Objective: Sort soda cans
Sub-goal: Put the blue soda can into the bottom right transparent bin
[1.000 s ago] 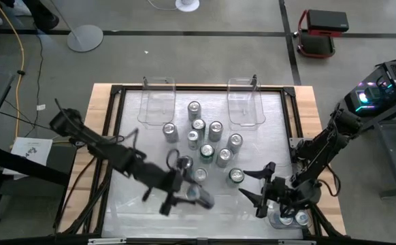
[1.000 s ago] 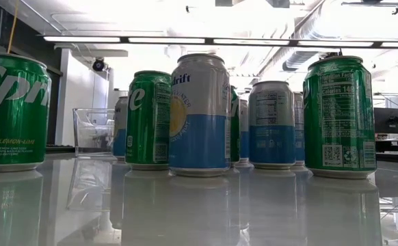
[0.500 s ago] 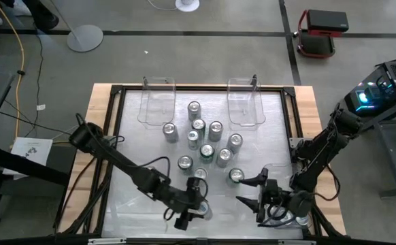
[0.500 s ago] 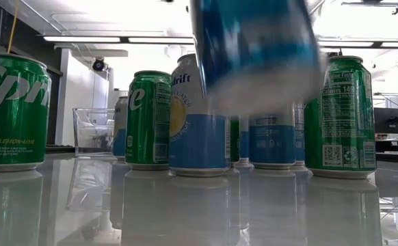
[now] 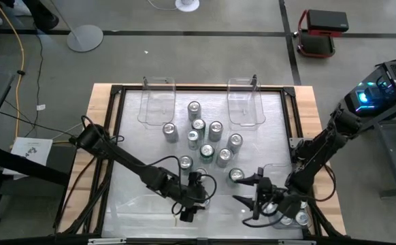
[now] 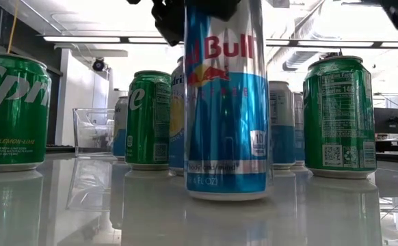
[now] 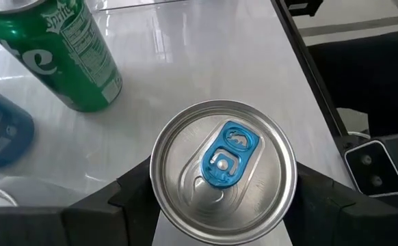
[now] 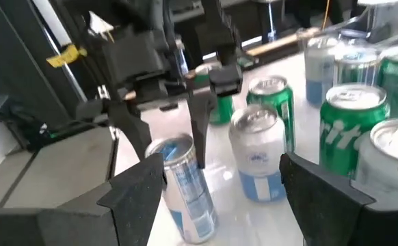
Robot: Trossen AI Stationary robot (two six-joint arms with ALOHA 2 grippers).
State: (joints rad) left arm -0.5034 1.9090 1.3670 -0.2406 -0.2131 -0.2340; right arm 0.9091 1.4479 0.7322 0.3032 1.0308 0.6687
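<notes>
Carried down since the earlier frame, the blue Red Bull can (image 6: 228,102) now stands on the surface at 6 o'clock of the can cluster (image 5: 205,139), left gripper (image 5: 196,199) clamped around its sides. Right gripper (image 5: 252,192) is moving, open, at 4 o'clock. Placing seems nearly done; next the right gripper comes over to the can while the left stays there.

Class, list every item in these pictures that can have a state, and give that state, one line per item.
Red Bull can: upright on the table, between the left claw's fingers.
Left claw: around the Red Bull can's top.
Right claw: open, holding nothing, near the table's front right.
Clustered soda cans: upright, unsorted, mid-table.
Left clear bin: empty.
Right clear bin: empty.
</notes>
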